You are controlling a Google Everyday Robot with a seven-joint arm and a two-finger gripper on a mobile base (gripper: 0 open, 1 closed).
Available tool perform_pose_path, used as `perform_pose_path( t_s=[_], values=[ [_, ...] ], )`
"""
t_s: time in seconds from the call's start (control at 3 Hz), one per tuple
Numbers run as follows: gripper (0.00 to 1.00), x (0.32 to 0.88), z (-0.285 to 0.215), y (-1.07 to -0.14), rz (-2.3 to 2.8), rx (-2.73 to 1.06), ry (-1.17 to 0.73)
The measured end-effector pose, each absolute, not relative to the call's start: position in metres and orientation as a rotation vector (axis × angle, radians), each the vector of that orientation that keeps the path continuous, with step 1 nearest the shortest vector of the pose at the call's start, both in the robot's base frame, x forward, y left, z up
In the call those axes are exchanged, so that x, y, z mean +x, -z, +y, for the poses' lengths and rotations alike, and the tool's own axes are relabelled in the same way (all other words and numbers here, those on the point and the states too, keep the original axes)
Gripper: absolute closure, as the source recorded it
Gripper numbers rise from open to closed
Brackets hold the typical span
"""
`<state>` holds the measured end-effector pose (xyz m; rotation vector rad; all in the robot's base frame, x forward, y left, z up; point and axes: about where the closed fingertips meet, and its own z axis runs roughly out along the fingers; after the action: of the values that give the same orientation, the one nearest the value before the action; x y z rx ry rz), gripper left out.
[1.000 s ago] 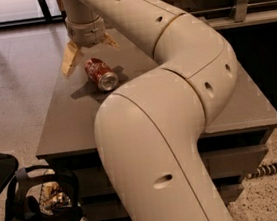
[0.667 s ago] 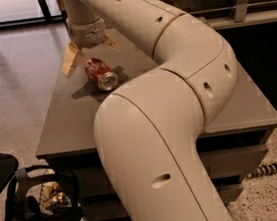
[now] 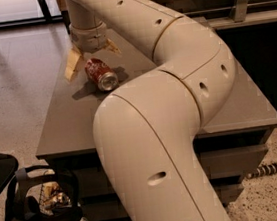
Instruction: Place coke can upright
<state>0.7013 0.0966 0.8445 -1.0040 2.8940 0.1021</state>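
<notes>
The red coke can [image 3: 100,74] lies tilted on its side on the grey table [image 3: 74,120], its silver end facing the camera. My gripper [image 3: 92,59] hangs just above it at the table's far left part. Its two tan fingers are spread wide: one finger [image 3: 72,65] stands left of the can, the other [image 3: 111,47] behind and right of it. The can's upper end sits between them, and neither finger visibly presses it.
My large cream arm [image 3: 175,78] covers the middle and right of the table. A dark bag with small items [image 3: 43,199] sits on the floor at lower left. A striped cable [image 3: 269,169] lies at lower right. A wooden wall runs behind.
</notes>
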Motion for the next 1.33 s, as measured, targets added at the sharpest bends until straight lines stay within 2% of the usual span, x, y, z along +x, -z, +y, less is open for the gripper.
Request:
perform_pose_path(
  t_s=[0.33,0.67,1.33],
  values=[
    [0.0,0.699,0.089,-0.834,2.929,-0.982,-0.095],
    [0.15,0.696,0.086,-0.823,2.958,-0.98,-0.096],
    [0.62,0.706,0.095,-0.817,2.922,-0.969,-0.115]
  ],
)
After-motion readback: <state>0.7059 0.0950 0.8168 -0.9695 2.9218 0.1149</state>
